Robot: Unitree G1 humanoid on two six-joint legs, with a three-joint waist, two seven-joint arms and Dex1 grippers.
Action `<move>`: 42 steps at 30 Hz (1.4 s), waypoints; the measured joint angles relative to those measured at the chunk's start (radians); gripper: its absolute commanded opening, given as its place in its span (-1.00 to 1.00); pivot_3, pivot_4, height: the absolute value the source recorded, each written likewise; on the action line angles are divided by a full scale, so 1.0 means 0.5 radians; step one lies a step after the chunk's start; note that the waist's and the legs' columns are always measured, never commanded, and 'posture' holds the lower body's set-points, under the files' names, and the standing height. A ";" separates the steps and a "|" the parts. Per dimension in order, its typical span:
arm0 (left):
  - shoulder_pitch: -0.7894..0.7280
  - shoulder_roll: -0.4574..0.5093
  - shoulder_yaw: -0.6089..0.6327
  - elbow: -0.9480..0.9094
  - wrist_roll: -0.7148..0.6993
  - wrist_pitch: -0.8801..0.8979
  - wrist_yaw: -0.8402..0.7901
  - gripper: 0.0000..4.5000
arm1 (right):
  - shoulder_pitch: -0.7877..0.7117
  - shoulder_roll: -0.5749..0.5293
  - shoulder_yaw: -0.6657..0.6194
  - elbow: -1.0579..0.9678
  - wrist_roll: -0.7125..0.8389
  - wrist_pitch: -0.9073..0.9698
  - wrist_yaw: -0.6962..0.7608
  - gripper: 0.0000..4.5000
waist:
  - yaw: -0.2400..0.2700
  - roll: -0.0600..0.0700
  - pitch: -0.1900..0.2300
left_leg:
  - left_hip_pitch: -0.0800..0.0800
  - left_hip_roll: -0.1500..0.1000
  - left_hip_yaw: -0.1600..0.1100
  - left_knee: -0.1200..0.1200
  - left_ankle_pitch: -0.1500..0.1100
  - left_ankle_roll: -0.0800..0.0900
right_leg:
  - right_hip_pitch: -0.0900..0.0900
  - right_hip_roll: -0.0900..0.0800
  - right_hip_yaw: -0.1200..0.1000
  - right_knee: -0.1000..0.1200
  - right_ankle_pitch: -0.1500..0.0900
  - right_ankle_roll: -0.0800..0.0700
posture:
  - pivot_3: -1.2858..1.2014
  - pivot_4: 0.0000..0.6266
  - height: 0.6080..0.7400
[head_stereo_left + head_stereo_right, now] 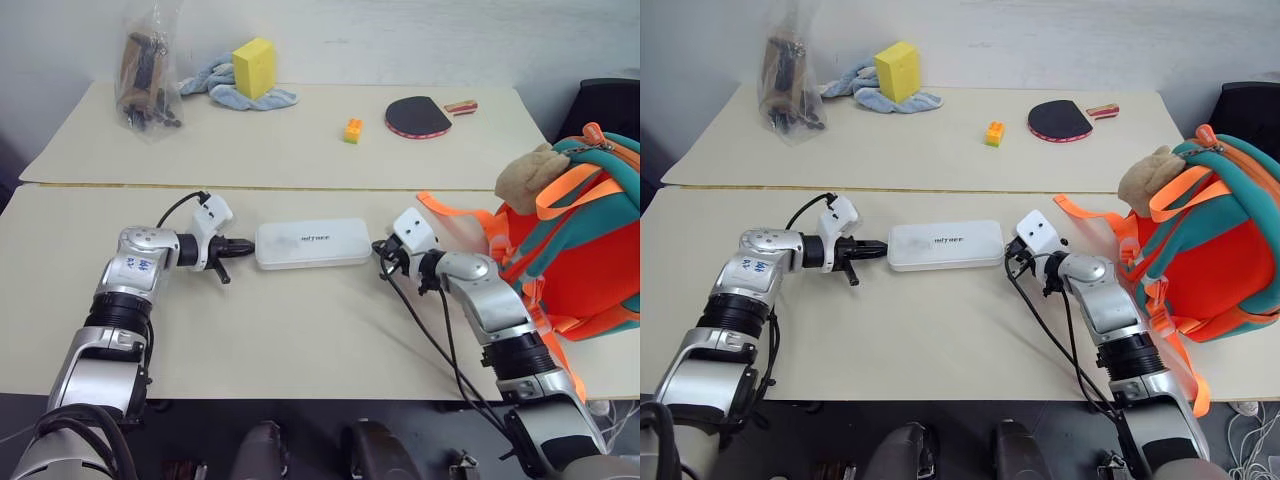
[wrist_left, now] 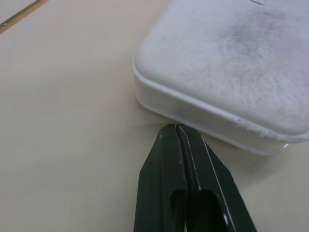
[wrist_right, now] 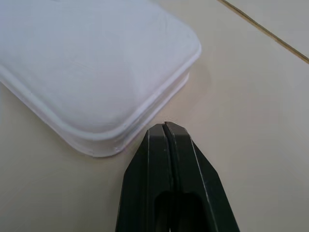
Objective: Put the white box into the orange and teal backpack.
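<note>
Yellow sponge (image 1: 255,67), orange brick (image 1: 352,130), paddle (image 1: 417,116) at 12 o'clock, white box (image 1: 312,244) flat mid-table (image 1: 300,330), long axis 9-to-3, left tool (image 1: 246,246) and right tool (image 1: 380,250) pinched empty at its ends, orange and teal backpack (image 1: 580,240) at 3 o'clock

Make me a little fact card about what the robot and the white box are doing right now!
white box: lies flat on the near table, between the two pincers
left pincer: shut, tips at the box's left end, nothing held
right pincer: shut, tips at the box's right end, nothing held
backpack: orange and teal, stands at the right of the table, plush toy on it
far table: yellow sponge on a blue cloth, paddle, small orange block, plastic bag
task: box not yet in the backpack
</note>
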 measured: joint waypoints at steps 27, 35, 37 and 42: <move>-0.690 -0.100 0.236 0.959 -0.228 1.311 -0.224 0.46 | 0.130 -0.099 0.004 -0.185 -0.089 -0.037 0.031 -1.00 | 0.011 -0.001 0.001 | 0.000 -0.002 -0.002 0.004 0.000 -0.001 | 0.000 -0.005 -0.014 0.005 0.000 0.000 | 0.03 -0.52 1.00; -0.724 -0.307 0.253 0.994 -0.229 1.381 -0.218 0.46 | 0.130 -0.100 0.003 -0.148 -0.151 -0.082 0.024 -1.00 | 0.035 -0.001 0.000 | 0.003 -0.006 -0.002 0.007 0.000 0.000 | 0.000 -0.020 -0.041 0.011 0.000 0.000 | 0.03 -0.52 1.00; -0.731 -0.351 0.264 1.004 -0.234 1.384 -0.216 0.46 | 0.130 -0.102 0.002 -0.144 -0.154 -0.083 0.024 -1.00 | 0.051 -0.001 0.000 | 0.003 -0.008 -0.002 0.009 -0.001 0.001 | 0.000 -0.022 -0.042 0.011 0.000 0.000 | 0.03 -0.52 1.00; -0.760 -0.426 0.320 1.073 -0.254 1.415 -0.218 0.46 | 0.164 -0.111 -0.001 -0.156 -0.153 -0.088 0.024 -1.00 | 0.059 -0.001 0.000 | 0.002 -0.013 -0.002 0.012 -0.003 0.005 | 0.001 -0.027 -0.044 0.012 0.000 0.000 | 0.03 -0.52 1.00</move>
